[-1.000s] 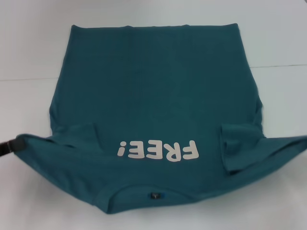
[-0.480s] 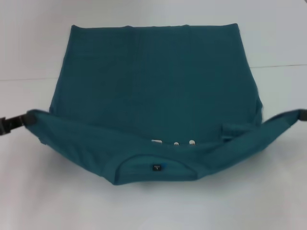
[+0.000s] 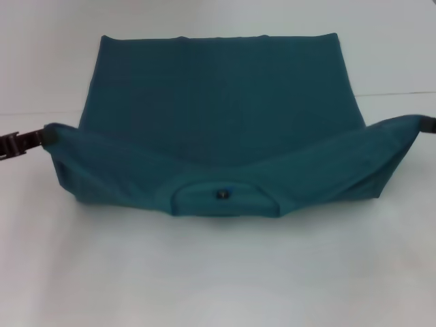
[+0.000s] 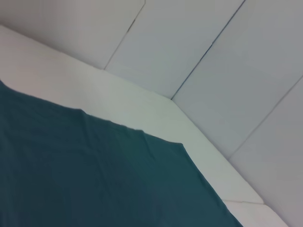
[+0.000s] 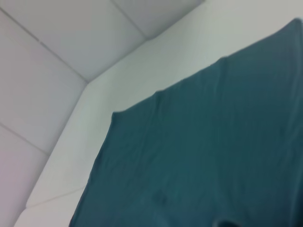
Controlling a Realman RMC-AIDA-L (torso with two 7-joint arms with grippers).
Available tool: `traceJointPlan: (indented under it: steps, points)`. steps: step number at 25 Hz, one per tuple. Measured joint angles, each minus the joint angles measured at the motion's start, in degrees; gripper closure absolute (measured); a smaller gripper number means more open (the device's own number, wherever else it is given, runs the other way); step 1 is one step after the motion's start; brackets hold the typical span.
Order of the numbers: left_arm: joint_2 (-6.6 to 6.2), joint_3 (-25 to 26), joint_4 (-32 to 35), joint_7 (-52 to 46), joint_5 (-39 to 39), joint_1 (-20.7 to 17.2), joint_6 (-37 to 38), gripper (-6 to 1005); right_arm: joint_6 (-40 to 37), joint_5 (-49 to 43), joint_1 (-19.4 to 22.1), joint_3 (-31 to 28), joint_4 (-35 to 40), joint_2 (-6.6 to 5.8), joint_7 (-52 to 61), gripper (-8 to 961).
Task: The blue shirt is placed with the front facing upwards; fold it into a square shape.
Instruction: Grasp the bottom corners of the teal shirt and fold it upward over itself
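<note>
Mid-fold: the left gripper [image 3: 27, 139] and right gripper [image 3: 426, 124] each pinch a shoulder corner of the blue shirt [image 3: 218, 102], collar end lifted — next it probably needs carrying toward the far hem.

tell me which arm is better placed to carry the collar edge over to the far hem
Neither alone. The left tool and right tool each hold a corner of the blue shirt's lifted near edge, on opposite sides, with the collar sagging midway between them. They probably need to move together.
</note>
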State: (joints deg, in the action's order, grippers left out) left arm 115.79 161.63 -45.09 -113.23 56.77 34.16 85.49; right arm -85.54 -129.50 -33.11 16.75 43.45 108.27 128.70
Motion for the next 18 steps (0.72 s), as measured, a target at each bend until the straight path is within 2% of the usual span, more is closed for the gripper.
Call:
traceJointPlan:
  steps: [10,18]
  points:
    - [-0.66,-0.11,5.92,4.08,2.37,3.68,-7.63,973,6.23,0.75,-2.5,0.63,-3.57,-0.08,-1.57,953]
    - [-0.64,-1.63,7.47,5.55,2.84,6.19,-12.52,973,11.09,1.47,-4.32,2.43,-4.92,0.31,-2.01,953]
